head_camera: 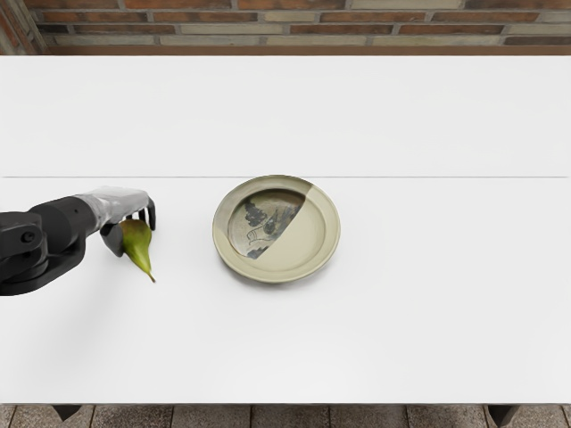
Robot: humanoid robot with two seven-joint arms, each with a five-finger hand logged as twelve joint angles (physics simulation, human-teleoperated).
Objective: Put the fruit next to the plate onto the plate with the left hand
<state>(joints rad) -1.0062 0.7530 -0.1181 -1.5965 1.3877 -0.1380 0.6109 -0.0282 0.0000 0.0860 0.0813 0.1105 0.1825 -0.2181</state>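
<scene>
A green pear (138, 247) lies on the white table, left of the plate, its thin stem end pointing down and right. My left hand (129, 223) comes in from the left edge and sits over the pear's fat end, fingers curled down around it. The pear looks gripped but still rests at table level. The beige round plate (317, 254), with a dark painted pattern in its left half, lies about a hand's width to the right of the pear, with nothing on it. No right arm shows.
The white table (401, 339) runs the full width of the view, its front edge near the bottom. A brick wall (285, 22) stands behind its far edge.
</scene>
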